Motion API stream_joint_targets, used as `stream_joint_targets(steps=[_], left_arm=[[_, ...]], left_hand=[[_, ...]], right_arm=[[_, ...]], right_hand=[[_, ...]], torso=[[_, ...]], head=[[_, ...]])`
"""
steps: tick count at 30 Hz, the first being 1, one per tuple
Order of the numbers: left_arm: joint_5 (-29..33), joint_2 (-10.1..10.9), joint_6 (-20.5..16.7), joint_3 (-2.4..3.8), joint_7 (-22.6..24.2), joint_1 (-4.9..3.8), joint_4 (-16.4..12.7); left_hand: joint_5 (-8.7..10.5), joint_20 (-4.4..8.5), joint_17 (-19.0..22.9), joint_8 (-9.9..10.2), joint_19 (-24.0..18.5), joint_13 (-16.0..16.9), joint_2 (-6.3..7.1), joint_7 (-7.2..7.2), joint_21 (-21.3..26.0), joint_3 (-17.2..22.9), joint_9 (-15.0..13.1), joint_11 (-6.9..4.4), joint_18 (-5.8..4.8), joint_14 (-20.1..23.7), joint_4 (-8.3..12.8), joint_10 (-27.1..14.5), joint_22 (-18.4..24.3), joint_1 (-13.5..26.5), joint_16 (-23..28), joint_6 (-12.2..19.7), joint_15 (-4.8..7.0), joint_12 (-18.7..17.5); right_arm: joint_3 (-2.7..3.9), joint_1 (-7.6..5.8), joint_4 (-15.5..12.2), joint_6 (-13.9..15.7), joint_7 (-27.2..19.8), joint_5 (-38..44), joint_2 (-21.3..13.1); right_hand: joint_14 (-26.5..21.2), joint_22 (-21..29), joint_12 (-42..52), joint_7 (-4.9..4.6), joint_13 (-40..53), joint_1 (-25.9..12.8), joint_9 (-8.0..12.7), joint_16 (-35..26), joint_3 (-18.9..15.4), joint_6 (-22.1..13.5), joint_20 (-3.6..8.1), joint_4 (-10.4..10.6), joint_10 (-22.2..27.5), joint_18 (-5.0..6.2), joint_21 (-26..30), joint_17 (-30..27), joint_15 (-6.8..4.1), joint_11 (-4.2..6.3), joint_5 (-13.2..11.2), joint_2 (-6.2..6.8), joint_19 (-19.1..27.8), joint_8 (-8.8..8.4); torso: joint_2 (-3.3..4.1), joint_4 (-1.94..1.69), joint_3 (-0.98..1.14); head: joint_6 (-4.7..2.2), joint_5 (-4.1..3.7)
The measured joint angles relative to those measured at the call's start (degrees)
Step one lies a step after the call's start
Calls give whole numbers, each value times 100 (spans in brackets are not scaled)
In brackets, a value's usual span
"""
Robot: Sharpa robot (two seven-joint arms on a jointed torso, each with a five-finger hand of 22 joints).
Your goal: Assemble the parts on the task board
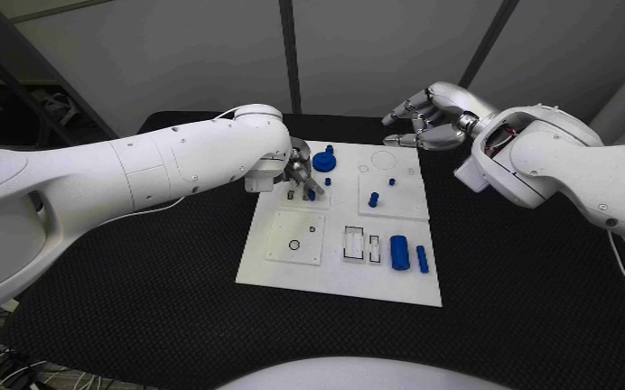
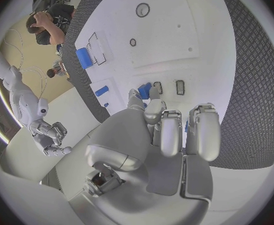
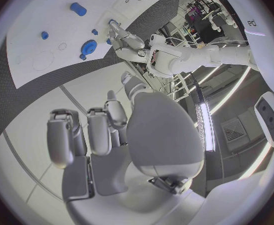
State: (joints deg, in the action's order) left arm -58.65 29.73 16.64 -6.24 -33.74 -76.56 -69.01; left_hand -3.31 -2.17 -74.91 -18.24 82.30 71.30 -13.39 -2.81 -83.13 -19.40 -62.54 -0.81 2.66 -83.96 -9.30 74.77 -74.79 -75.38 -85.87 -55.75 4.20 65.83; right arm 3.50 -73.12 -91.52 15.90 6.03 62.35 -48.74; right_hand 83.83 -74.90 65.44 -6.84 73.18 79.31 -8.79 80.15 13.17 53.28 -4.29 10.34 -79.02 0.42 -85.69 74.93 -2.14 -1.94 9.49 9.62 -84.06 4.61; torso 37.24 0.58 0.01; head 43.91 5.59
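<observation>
White, the task board [image 1: 341, 268] lies flat in the middle of the black table [image 1: 130, 291], and everything else gathers around it. The left hand [image 1: 294, 173] is down over the board's far left corner, its fingers [image 2: 151, 110] poised over a small blue part [image 2: 144, 91] that stands right at a slot there. Just beyond it on the board sits a round blue knob [image 1: 324, 162], with a small blue peg [image 1: 374, 199] standing nearer the board's middle and another tiny one [image 1: 391, 180] toward the far right. Two blue cylinders, a thick one [image 1: 400, 253] and a thin one [image 1: 422, 258], lie side by side at the board's near right edge. The right hand [image 1: 430, 124] hangs in the air beyond the board's far right corner, fingers loosely curled and apart, holding nothing.
</observation>
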Motion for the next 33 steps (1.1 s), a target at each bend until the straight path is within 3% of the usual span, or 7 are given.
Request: stream_joint_targets(steps=[3, 6, 10, 22, 23, 27, 33], left_arm=[[28, 0, 1, 0, 16, 0, 4], [62, 0, -7, 2, 37, -4, 8], [129, 4, -42, 5, 71, -8, 12], [297, 134, -152, -1, 203, 1, -98], [312, 155, -167, -1, 214, 1, -119], [409, 282, -279, -1, 262, 1, -241], [504, 504, -540, 0, 295, 3, -467]], left_hand=[[-111, 2, 0, 47, -2, 0, -68, 6, 0, 101, -17, -2, 0, 0, 101, -2, -11, -143, 0, -6, 0, -28], [-427, 21, 0, 109, -22, 0, -117, 6, 0, 193, -26, -19, 0, 0, 193, -20, -16, -256, 0, -6, 0, -40], [-1051, 21, 0, 197, -22, -1, -160, 16, 0, 295, -22, -38, 1, -13, 391, -44, -16, -464, 0, 8, 13, -74], [-2141, 42, 0, 315, -43, -81, -154, 7, 22, 268, -86, -16, 1, -22, 507, -64, -15, -729, 0, 36, 18, -238], [-2173, 42, 0, 338, -42, -89, -149, 7, 22, 268, -111, -16, 1, -23, 507, -64, -15, -733, 0, 36, 17, -238], [-1836, 42, 0, 380, -42, -89, -153, 7, 22, 272, -125, -12, 0, -30, 504, -61, -15, -805, 0, 36, 9, -266], [-1833, 42, 0, 444, -42, -53, -147, -24, 22, 372, -160, -28, 0, -31, 403, -2, -15, -808, -45, 3, 8, -266]], right_arm=[[0, 0, 1, -3, 1, 4, 4], [0, 0, 7, -5, 1, 7, 7], [0, 0, 13, -10, 3, 9, 10], [0, 0, 39, -36, 16, 13, 29], [0, 0, 42, -38, 17, 13, 29], [0, 0, 64, -49, 20, 13, 33], [0, 0, 79, -57, 24, 11, 38]], right_hand=[[0, 0, 0, 0, 0, 0, 0, 0, 0, 0, 0, 0, 0, 0, 0, 0, 0, 0, 0, 0, 0, 0], [0, 0, 0, 0, 0, 0, 0, 0, 0, 0, 0, 0, 0, 0, 0, 0, 0, 0, 0, 0, 0, 0], [0, 0, 0, 0, 0, 0, 0, 0, 0, 0, 0, 0, 0, 0, 0, 0, 0, 0, 0, 0, 0, 0], [0, 0, 0, 0, 0, 0, 0, 0, 0, 0, 0, 0, 0, 0, 0, -1, 0, 0, 0, 0, 0, 0], [0, 0, 0, 0, 0, 0, 0, 0, 0, 0, 0, 0, 0, 0, 0, -1, 0, 0, 0, 0, 0, 0], [0, 0, 0, 0, 0, 0, 0, 0, 15, 0, 0, -16, 0, 0, 0, -1, 0, 0, 0, 0, 0, 0], [0, 0, 0, 11, 0, 0, 0, 0, 15, 12, 0, -16, 0, 0, 0, -1, 0, 0, 0, 0, 0, 0]], torso=[[0, 0, 0], [2, 0, -1], [3, 0, -1], [5, 0, -1], [5, 0, -1], [5, -4, -1], [5, -7, 3]], head=[[4, -3], [7, -4], [12, -4], [16, 5], [16, 5], [16, 10], [26, 12]])
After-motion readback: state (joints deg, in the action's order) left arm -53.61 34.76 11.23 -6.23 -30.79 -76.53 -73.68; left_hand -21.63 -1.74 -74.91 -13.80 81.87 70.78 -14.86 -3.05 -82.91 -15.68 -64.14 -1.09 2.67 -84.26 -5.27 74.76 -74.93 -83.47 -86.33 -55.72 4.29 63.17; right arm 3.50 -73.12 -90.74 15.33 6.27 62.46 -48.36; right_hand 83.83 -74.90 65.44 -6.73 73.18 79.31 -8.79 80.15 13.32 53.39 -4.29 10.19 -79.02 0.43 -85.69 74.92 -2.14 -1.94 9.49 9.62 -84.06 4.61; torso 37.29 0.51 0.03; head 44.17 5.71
